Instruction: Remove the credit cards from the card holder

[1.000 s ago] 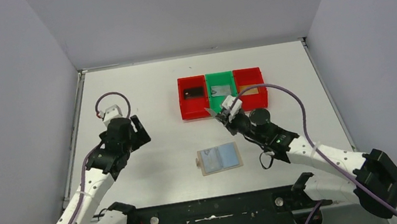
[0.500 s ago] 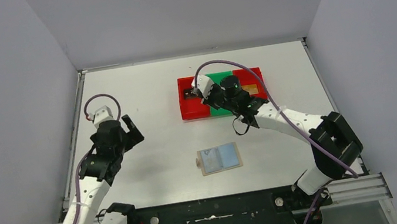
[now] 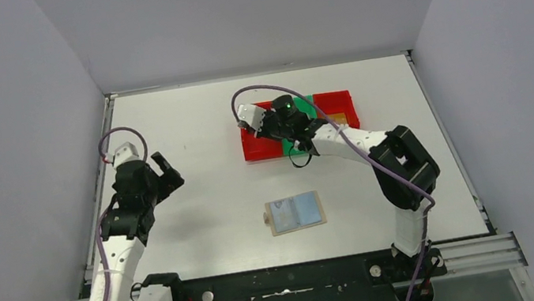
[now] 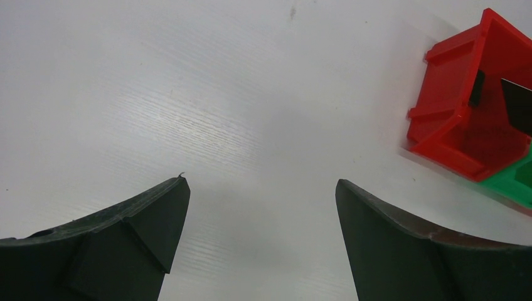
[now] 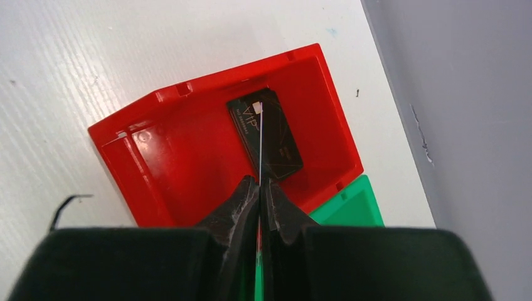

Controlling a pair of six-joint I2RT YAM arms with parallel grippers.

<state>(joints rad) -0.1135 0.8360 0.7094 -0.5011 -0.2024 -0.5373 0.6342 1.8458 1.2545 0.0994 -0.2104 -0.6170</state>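
Note:
The card holder (image 3: 295,212) lies open on the table, tan with pale blue lining. My right gripper (image 5: 259,183) is shut on a thin credit card (image 5: 259,144) seen edge-on, held above the left red bin (image 5: 125,135). A black card (image 5: 276,147) lies flat in that bin. In the top view the right gripper (image 3: 255,120) hangs over the left red bin (image 3: 251,151). My left gripper (image 4: 261,185) is open and empty over bare table, far left of the bins (image 3: 163,170).
A green bin (image 5: 351,204) sits beside the left red bin, and another red bin (image 3: 338,101) stands to its right. The left wrist view shows the left red bin (image 4: 458,125) with the black card (image 4: 517,103). Grey walls enclose the table.
My right arm has swung left from the green bin to over the left red bin, still gripping the card. My left arm has drawn back toward the left.

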